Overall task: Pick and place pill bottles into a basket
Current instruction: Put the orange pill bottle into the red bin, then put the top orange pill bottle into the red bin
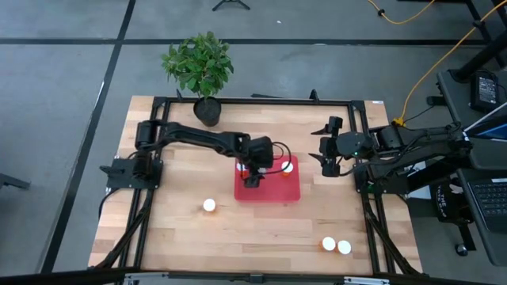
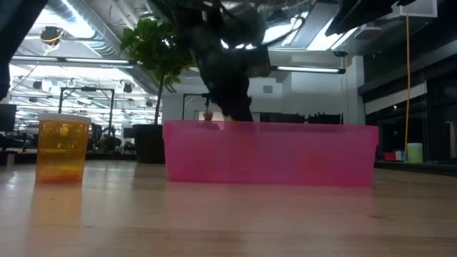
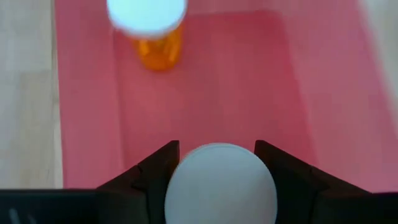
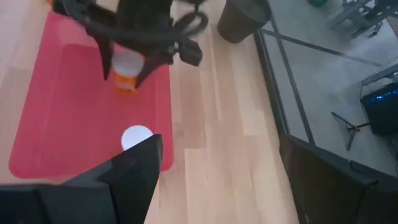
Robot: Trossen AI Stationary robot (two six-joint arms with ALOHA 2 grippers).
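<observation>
My left gripper [image 1: 252, 179] is over the red tray [image 1: 273, 192], shut on a pill bottle [image 4: 126, 73], an orange cylinder with a white cap. A second bottle [image 1: 287, 168] stands upright in the tray on its base. A third bottle [image 1: 209, 205] stands on the table left of the tray. Two more bottles [image 1: 336, 245] stand near the front right. My right gripper [image 1: 329, 161] waits open and empty to the right of the tray. My left gripper pinches the bottle's white cap [image 3: 219, 186] by its sides between its two fingers [image 3: 160, 167]. The fingers come from above, pointing down. The bottle stays upright below them, over the tray floor. I cannot tell whether its base touches the tray.
A black pot with a green plant [image 1: 204, 75] stands at the table's far edge. In the low view the tray's near wall [image 2: 271, 155] hides its inside, and one bottle [image 2: 63, 148] stands close at the left. Bare wood lies in front of the tray.
</observation>
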